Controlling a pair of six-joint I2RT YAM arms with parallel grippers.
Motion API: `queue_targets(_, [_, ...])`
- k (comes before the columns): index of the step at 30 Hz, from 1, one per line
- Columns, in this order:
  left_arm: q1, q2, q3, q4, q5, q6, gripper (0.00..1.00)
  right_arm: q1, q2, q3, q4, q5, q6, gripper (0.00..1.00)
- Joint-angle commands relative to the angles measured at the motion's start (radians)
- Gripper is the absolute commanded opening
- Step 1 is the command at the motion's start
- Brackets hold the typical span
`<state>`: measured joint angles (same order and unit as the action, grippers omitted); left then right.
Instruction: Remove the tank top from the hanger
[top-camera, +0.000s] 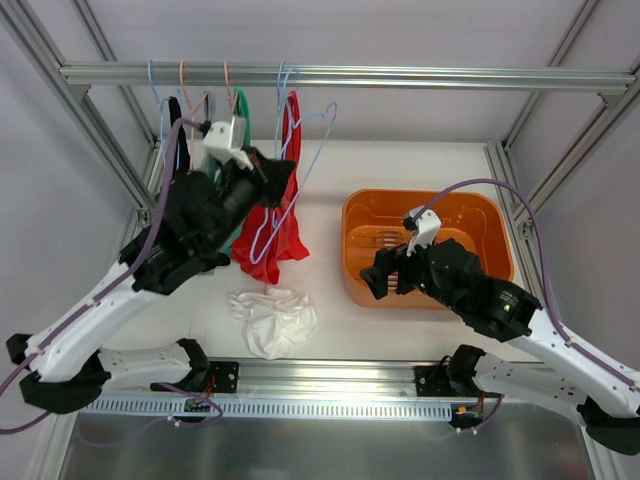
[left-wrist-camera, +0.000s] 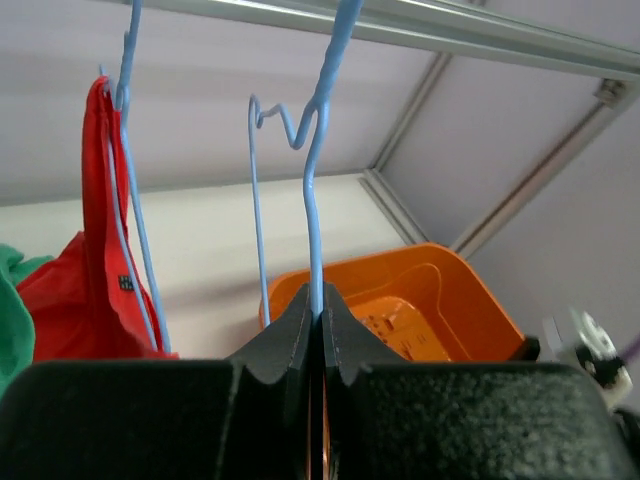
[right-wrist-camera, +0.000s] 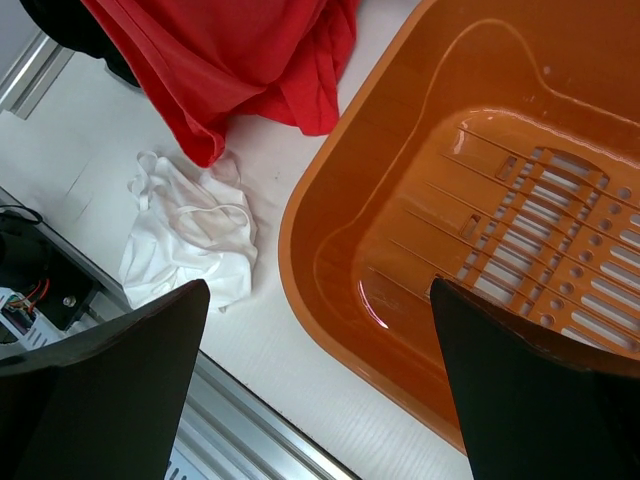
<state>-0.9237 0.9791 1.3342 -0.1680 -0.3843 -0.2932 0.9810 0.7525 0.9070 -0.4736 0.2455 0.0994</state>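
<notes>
Left gripper (left-wrist-camera: 320, 312) pinching blue hanger (left-wrist-camera: 311, 230) — hanging it back on the rail, we judge. Right gripper (right-wrist-camera: 320, 375) wide, empty (hovering by orange basket (right-wrist-camera: 345, 200))

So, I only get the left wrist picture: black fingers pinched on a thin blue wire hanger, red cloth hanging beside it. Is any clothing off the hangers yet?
Observer: Yes. While the left gripper pinches the blue wire hanger, a crumpled white garment with thin straps lies on the table, near the arms' bases.
Operator: What is the other arm doing?
Observer: The right gripper hangs open above the near left corner of the orange plastic tub.
Operator: Anything in that tub?
Observer: No; the right wrist view shows only its bare slotted floor.
</notes>
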Motion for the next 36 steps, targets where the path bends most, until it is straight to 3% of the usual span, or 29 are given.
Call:
queue_targets(1, [-0.007, 0.151, 0.217, -0.122, -0.165, -0.072, 0.0, -0.011, -0.01, 0.036, 0.001, 0.04, -0.009, 1.0])
queue_targets(3, [-0.006, 0.237, 0.278, -0.143, -0.258, -0.087, 0.0, -0.013, -0.016, 0.032, 0.0, 0.041, -0.006, 0.99])
queue_targets(8, [0.003, 0.409, 0.451, -0.146, -0.329, -0.064, 0.0, -0.022, -0.036, 0.029, -0.002, 0.031, -0.007, 0.99])
queue_targets(17, [0.134, 0.535, 0.5, -0.146, -0.186, -0.135, 0.0, -0.024, -0.025, 0.03, 0.001, 0.002, -0.017, 0.99])
queue_targets(25, [0.134, 0.532, 0.402, -0.145, -0.123, -0.161, 0.0, -0.027, 0.024, 0.013, 0.041, -0.034, -0.023, 1.0])
queue_targets(34, [0.132, 0.385, 0.287, -0.145, -0.107, -0.129, 0.0, -0.028, 0.126, 0.001, 0.125, -0.149, -0.03, 1.0])
queue_targets(36, [0.132, 0.362, 0.278, -0.149, -0.082, -0.12, 0.2, -0.028, 0.156, 0.001, 0.165, -0.252, -0.067, 0.99])
